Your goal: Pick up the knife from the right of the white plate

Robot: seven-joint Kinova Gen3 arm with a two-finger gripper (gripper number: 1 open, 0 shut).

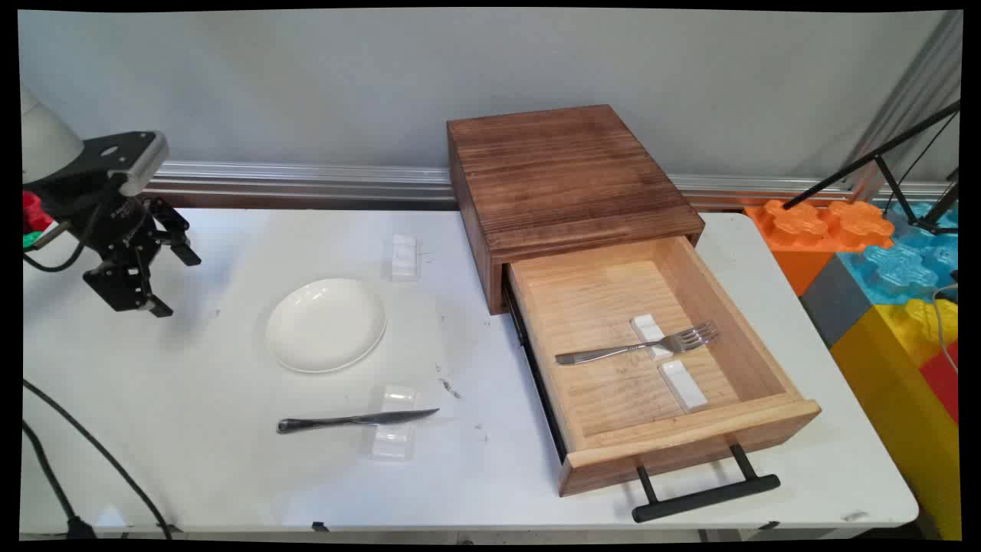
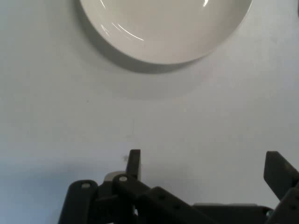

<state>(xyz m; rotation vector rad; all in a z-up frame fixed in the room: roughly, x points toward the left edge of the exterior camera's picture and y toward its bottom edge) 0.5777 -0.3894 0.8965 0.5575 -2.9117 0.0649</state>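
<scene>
My black gripper (image 1: 178, 285) hangs open above the table's left side, with nothing between its fingers. In the hand view the gripper (image 2: 205, 163) stands over bare table, and the white plate (image 2: 163, 28) lies just beyond the fingertips. That plate (image 1: 326, 323) sits to the gripper's right in the main view. A metal knife (image 1: 356, 419) rests across a clear holder (image 1: 392, 422) nearer the front edge. The wooden drawer (image 1: 766, 418) of the brown box (image 1: 563, 176) is pulled open, and a fork (image 1: 640, 347) lies inside on a white rest (image 1: 648, 331).
A second white rest (image 1: 684, 385) lies in the drawer, whose black handle (image 1: 705, 497) sticks out toward the front. A small clear holder (image 1: 404, 256) stands behind the plate. Coloured foam blocks (image 1: 889, 276) sit off the table's right end. Black cables (image 1: 84, 475) trail at the front left.
</scene>
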